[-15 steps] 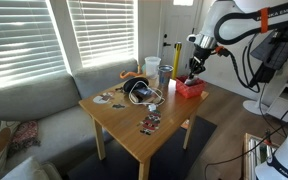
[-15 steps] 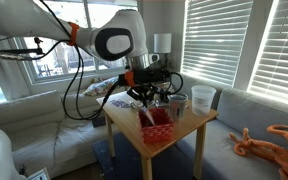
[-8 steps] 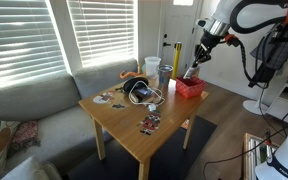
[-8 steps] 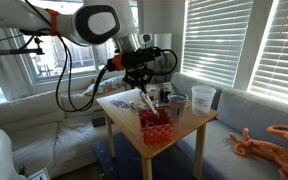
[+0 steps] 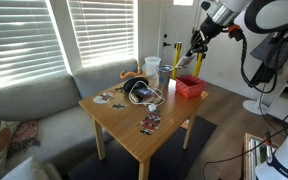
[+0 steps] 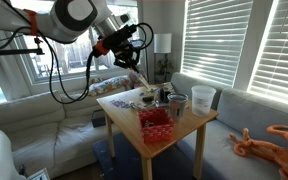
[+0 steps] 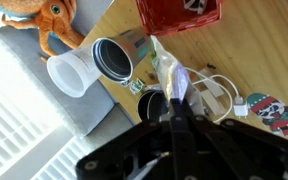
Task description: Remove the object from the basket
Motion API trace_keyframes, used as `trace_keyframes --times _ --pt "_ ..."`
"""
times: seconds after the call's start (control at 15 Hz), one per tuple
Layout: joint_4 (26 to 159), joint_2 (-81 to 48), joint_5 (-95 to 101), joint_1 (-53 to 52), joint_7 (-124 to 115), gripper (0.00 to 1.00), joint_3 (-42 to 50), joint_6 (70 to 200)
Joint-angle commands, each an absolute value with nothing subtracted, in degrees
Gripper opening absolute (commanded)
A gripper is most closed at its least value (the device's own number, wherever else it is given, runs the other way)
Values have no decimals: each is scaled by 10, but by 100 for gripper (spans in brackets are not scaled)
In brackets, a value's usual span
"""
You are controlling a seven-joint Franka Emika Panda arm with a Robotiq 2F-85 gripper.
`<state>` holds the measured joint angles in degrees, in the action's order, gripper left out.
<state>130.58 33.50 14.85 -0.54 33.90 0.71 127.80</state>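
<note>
Worrying first about the grip: the fingers (image 7: 172, 128) are pinching only the upper end of the object (image 7: 168, 72), a long pale thing that looks wrapped in crinkly film. It is hanging free below them, and I judge it could be slipping out or swinging if I am moving the arm sharply. Falling from here, it could be knocking the clear cup (image 7: 72, 72) or the open tin (image 7: 114, 58), or landing among the white cables (image 7: 216, 95). The fingers are standing nearly together, clamping the object between them and touching nothing else. In an exterior view the object (image 5: 184, 62) is dangling high above the bench (image 5: 119, 112), clear of the red basket (image 5: 190, 87), which is sitting near the bench's far corner and, as far as I am seeing, holding something more. What I am needing next is a clear spot for setting the object down.
</note>
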Motion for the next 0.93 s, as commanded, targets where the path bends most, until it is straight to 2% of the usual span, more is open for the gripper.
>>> trace_keyframes --times 0.0,0.53,0.87 --pt "1325 331 191 -25 286 0 -23 1347" --pt "1354 253 264 -50 207 0 -98 1509" --pt "1364 180 376 10 96 0 -164 1645"
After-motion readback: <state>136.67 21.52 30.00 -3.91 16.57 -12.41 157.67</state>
